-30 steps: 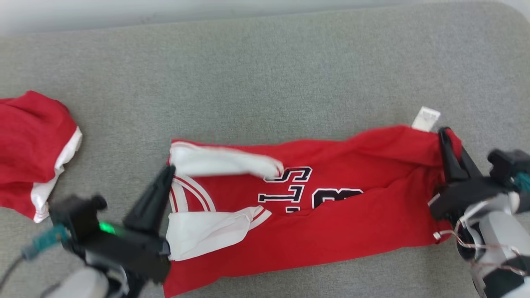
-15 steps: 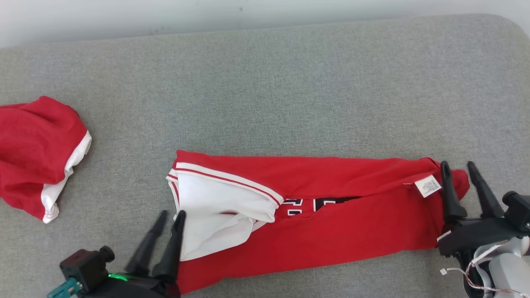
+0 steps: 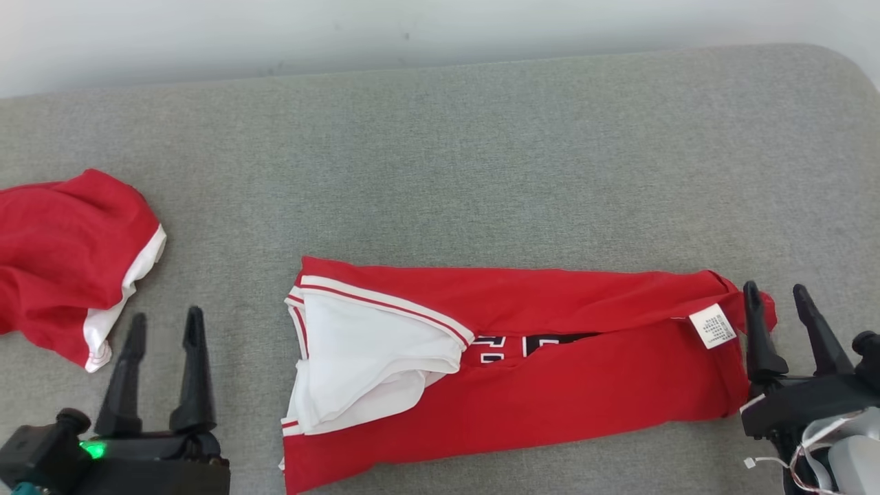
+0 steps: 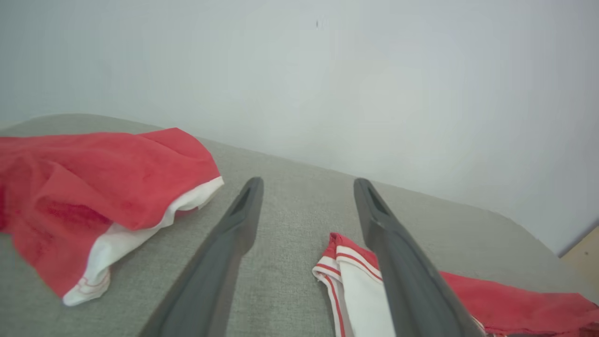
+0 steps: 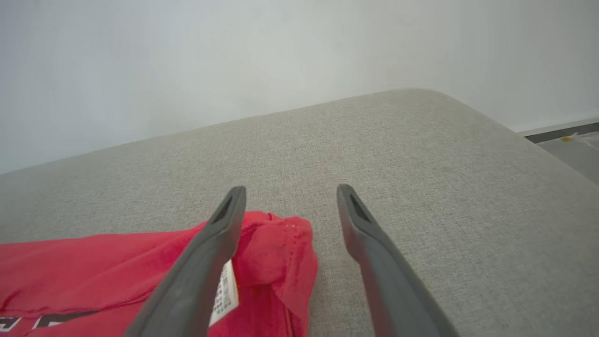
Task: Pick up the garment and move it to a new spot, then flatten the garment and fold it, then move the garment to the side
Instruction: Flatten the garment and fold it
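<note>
The garment (image 3: 550, 385) is a red jersey with white trim and black lettering. It lies on the grey cushion (image 3: 481, 151), folded lengthwise into a long band, with its white label (image 3: 713, 325) near the right end. My left gripper (image 3: 166, 317) stands open to the left of the collar end, apart from the cloth. In the left wrist view the left gripper (image 4: 307, 182) has bare cushion between its fingers, and the garment's striped edge (image 4: 344, 255) is by the right finger. My right gripper (image 3: 775, 290) is open at the right end. In the right wrist view the right gripper (image 5: 291, 189) has the red corner (image 5: 281, 252) beside its left finger.
A second red and white cloth (image 3: 69, 261) lies bunched at the cushion's left; in the left wrist view this cloth (image 4: 93, 182) is left of the fingers. A pale wall (image 3: 412, 27) runs behind the cushion. The cushion's rounded right edge (image 5: 552, 154) drops to the floor.
Both grippers opened and let go of the garment, whose far edge now lies folded over toward me. The left gripper drew away to the left. The camera also shifted.
</note>
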`<state>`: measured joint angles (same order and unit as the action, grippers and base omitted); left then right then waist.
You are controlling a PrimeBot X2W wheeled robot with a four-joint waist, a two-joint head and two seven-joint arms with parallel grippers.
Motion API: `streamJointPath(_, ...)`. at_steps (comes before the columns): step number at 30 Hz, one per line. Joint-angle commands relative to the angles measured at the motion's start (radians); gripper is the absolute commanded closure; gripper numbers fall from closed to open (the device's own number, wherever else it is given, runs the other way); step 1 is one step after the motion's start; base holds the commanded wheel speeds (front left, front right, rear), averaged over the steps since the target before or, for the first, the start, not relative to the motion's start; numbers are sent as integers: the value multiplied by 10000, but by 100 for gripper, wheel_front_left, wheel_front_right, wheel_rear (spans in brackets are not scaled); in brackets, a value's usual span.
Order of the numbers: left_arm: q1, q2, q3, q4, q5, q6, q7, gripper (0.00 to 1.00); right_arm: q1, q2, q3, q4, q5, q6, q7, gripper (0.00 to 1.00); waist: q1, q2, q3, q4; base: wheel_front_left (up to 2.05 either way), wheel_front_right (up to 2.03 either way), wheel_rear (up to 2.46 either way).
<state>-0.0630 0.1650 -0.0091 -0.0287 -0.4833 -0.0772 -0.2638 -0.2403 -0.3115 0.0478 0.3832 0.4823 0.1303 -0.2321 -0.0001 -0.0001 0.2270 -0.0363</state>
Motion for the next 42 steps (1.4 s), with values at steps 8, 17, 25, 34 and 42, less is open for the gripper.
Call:
streamJointPath(8, -81, -767, 1085, 229, 1947, -378, -7, 0, -739, 324, 103, 1563, 76, 3, 643, 0, 1, 1, -12, 273, 0, 0, 0)
streamJointPath(17, -17, -1050, 1396, 502, 2395, -528, -8, 0, -958, 636, 539, 3170, 456, 3, 834, 51, 1, 1, -47, 484, 0, 0, 0)
streamJointPath(25, 114, -1116, 1538, 620, 2598, -522, -8, 0, -1178, 240, 754, 3620, 834, -14, 427, 100, 1, 1, -333, 348, 0, 0, 0)
streamJointPath(34, 271, -1124, 1436, 752, 2644, -524, -8, 0, -1431, -1018, 121, 4201, 829, -12, 196, 100, 1, 1, -720, 347, 0, 0, 0)
streamJointPath(42, 553, -1134, 1645, 677, 2769, -525, -8, 0, -1426, -1546, -505, 4202, 371, -12, 166, 100, 1, 1, -1008, 313, 0, 0, 0)
